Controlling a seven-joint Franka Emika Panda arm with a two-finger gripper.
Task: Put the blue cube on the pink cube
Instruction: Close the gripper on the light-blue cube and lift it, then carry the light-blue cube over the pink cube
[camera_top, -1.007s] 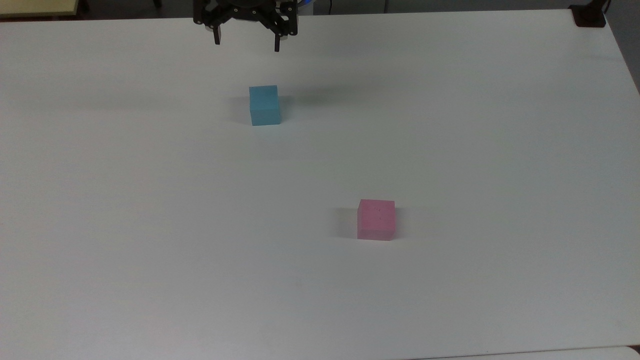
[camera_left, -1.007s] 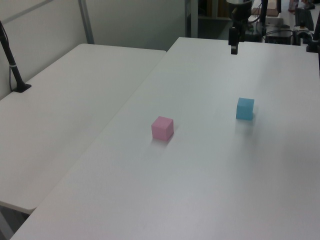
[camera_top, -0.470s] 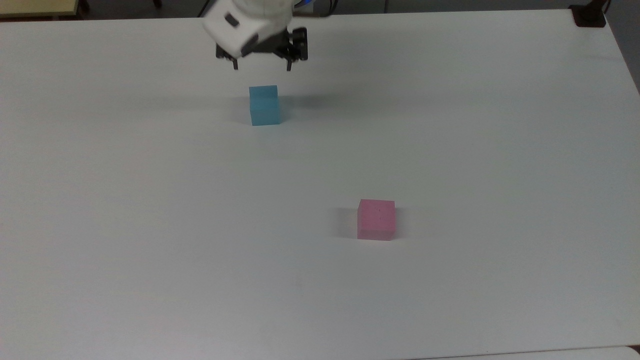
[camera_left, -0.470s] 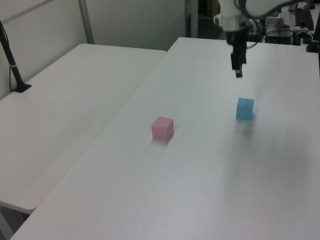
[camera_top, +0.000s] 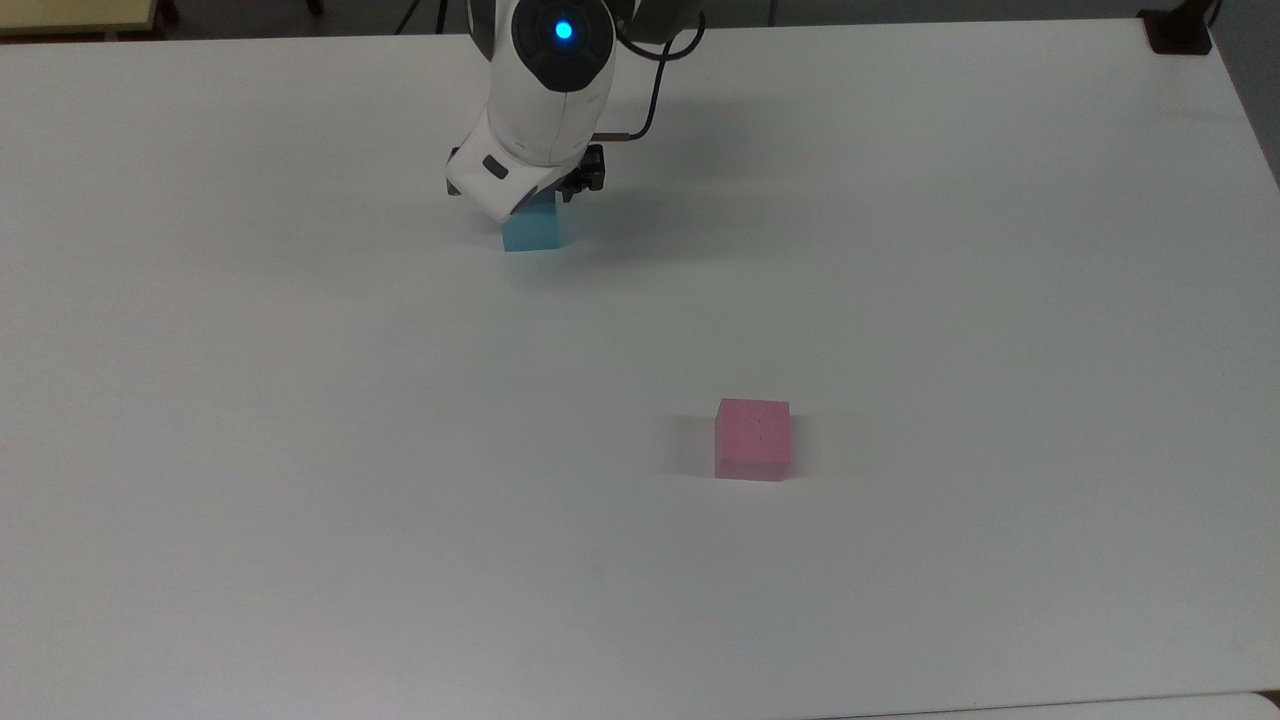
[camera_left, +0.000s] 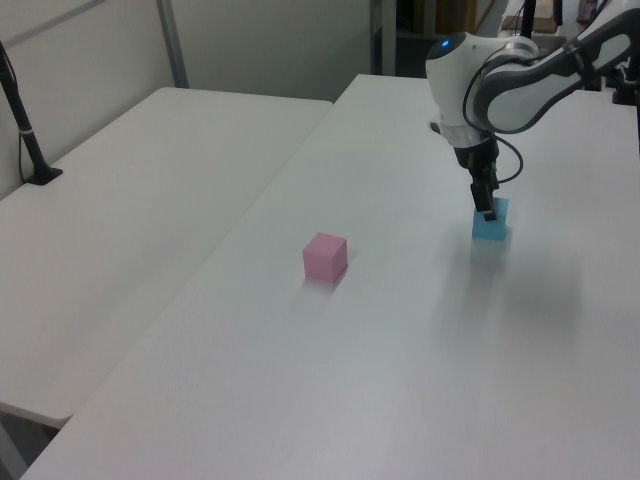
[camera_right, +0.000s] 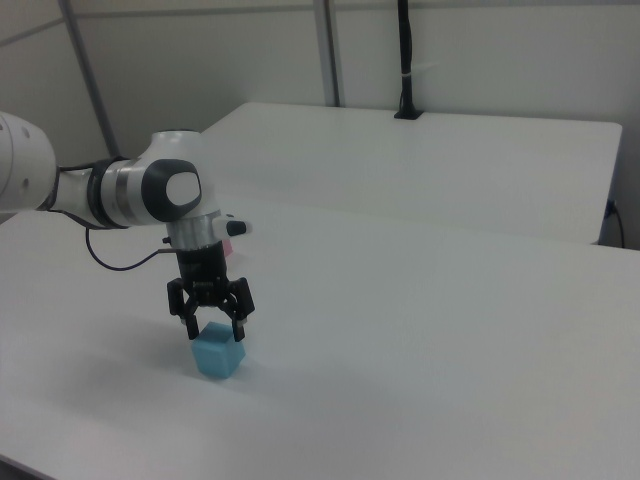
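The light blue cube (camera_right: 218, 353) rests on the white table (camera_top: 300, 450), far from the top view's bottom edge. My gripper (camera_right: 214, 331) hangs at a slight tilt over it, open, with one finger on each side of the cube's top edge. In the top view the white wrist (camera_top: 530, 130) covers the upper part of the blue cube (camera_top: 532, 232). In the left view the dark fingers (camera_left: 487, 203) reach down to the blue cube (camera_left: 490, 224). The pink cube (camera_top: 753, 438) sits alone nearer the top view's bottom right, also seen as the pink cube (camera_left: 325, 256) in the left view, well apart from the gripper.
A second white table (camera_left: 150, 190) adjoins this one in the left view, with a black cable post (camera_left: 25, 130) at its far side. A black mount (camera_top: 1178, 30) sits at the top view's upper right corner. Bare table surface lies between the two cubes.
The arm has swung out over the table and come down from the far edge onto the blue cube, fingers still open. Neither cube has moved.
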